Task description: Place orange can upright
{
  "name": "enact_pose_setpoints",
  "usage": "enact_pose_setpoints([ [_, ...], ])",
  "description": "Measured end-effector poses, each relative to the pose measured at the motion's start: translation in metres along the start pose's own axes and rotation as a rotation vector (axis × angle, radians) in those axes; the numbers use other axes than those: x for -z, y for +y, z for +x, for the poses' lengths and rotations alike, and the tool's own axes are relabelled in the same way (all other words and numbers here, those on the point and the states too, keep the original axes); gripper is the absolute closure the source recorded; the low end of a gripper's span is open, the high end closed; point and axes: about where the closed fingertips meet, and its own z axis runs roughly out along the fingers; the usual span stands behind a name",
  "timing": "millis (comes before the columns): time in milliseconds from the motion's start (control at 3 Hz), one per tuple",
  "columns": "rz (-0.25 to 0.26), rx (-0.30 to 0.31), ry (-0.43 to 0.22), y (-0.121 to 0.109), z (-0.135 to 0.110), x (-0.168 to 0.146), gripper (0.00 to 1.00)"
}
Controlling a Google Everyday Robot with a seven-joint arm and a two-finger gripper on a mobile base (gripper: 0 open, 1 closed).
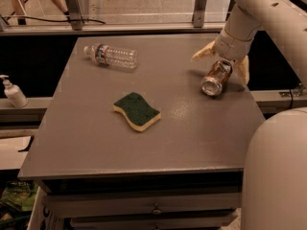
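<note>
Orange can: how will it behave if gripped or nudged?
Likely to roll: the orange can lies tilted, round side down, near the right edge of the table, at the pincer. Probably light and crushable, thin metal. Its shiny wall may slip.

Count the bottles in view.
2: a clear water bottle lying at the table's back left, and a pump bottle on the left ledge. The gripper is at the orange can.

Arm (268, 13): smooth cream-white shell, rounded joints, small dark screw holes.
Gripper (219, 69): two pale yellow fingers (202, 53) spread apart, low over the table's (144, 147) far right.
Base (278, 176): broad white rounded casing.
</note>
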Motion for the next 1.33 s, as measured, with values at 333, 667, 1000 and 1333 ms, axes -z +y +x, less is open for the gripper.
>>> enact_pose_setpoints([
  [333,-0.029,0.022,0.027,-0.0053,0.0017,0.0006,0.0],
  [667,-0.062,0.024,0.041,-0.005,0.0009,0.001,0.0],
  [1000,-0.086,0.004,0.047,-0.0019,-0.0008,0.0015,0.18],
  [1333,-0.108,-0.017,0.046,-0.0007,-0.004,0.0029,0.42],
])
